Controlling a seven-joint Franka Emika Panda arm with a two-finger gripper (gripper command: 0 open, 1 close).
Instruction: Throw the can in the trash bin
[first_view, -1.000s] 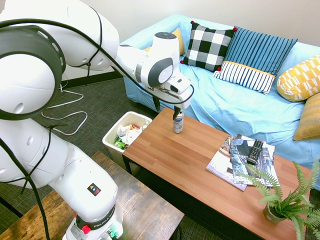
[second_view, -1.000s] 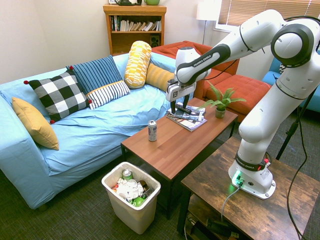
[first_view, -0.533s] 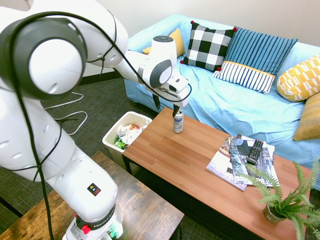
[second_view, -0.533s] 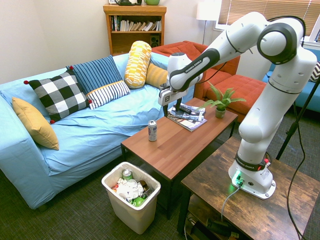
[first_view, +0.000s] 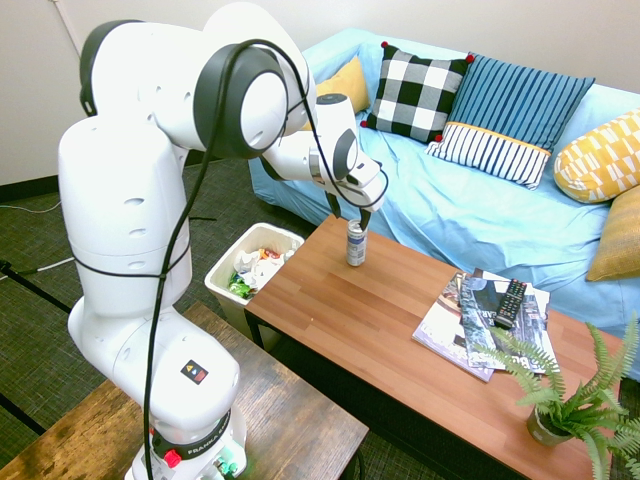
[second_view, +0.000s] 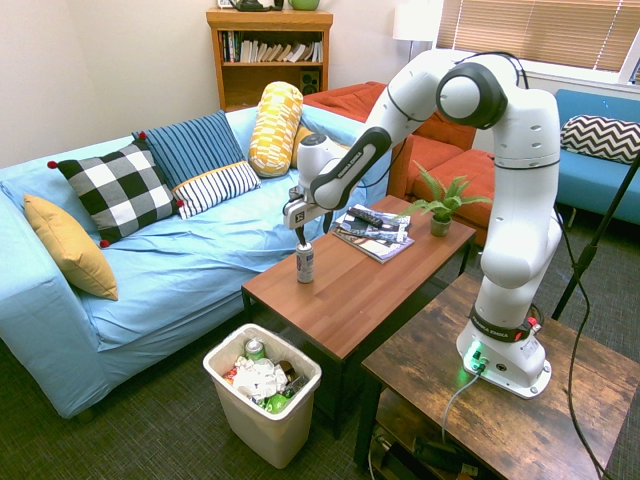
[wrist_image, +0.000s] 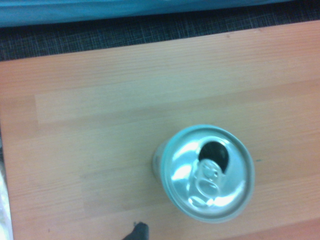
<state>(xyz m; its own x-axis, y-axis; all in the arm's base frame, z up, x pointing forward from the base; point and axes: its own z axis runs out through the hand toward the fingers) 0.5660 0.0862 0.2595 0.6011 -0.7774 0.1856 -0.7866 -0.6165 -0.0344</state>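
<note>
Off-white plastic trash bin (second_view: 262, 400) on dark carpet beside the table end, rounded rim, crumpled green, orange and white rubbish inside. Slim cylindrical silver-grey metal can (second_view: 305, 262) upright on smooth wood-grain coffee table (second_view: 370, 280) near that end, long axis vertical, opened top (wrist_image: 210, 172) up. Gripper (second_view: 302, 238) directly above can; finger spacing: fully open.

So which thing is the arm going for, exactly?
Find the long wooden coffee table before the blue sofa. At its end nearest the bin stands a slim silver can, upright, opened on top, alone there; magazines, remote and plant sit at the far end.
</note>
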